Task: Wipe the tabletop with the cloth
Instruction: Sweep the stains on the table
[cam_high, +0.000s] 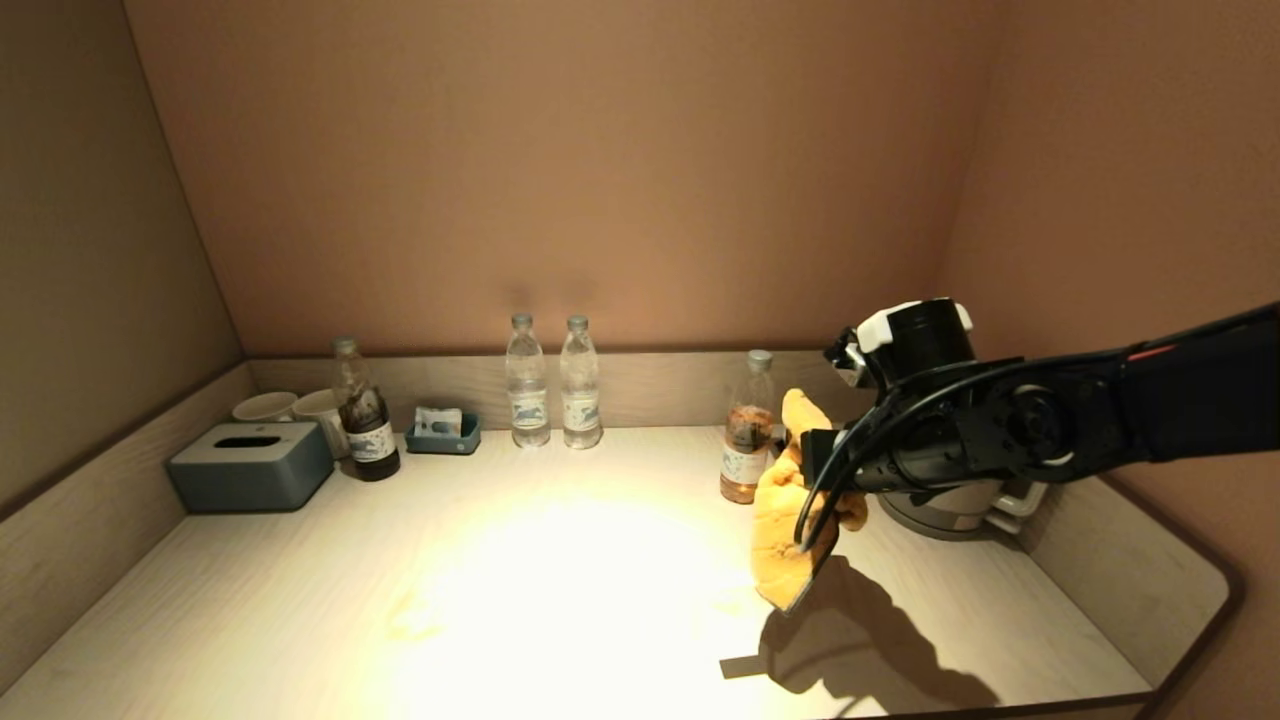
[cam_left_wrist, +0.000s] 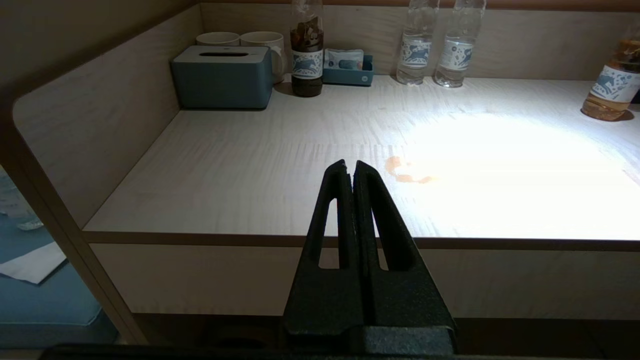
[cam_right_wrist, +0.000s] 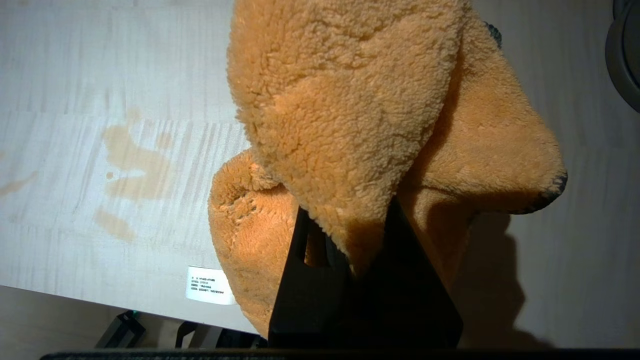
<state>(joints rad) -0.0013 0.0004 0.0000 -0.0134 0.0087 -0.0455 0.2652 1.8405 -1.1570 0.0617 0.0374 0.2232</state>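
My right gripper (cam_high: 812, 458) is shut on a fluffy orange cloth (cam_high: 788, 525) and holds it hanging above the right half of the light wooden tabletop (cam_high: 300, 600). In the right wrist view the cloth (cam_right_wrist: 350, 100) drapes over the black fingers (cam_right_wrist: 305, 260) and hides their tips. A brownish spill (cam_left_wrist: 407, 172) lies on the tabletop left of the cloth and also shows in the right wrist view (cam_right_wrist: 130, 165). My left gripper (cam_left_wrist: 350, 167) is shut and empty, parked before the table's front edge.
Along the back stand a blue tissue box (cam_high: 250, 465), two cups (cam_high: 290, 407), a dark bottle (cam_high: 366, 420), a small blue tray (cam_high: 442, 436), two water bottles (cam_high: 553, 385), a tea bottle (cam_high: 746, 440) next to the cloth, and a kettle (cam_high: 940, 510) behind the right arm. Raised walls border the table.
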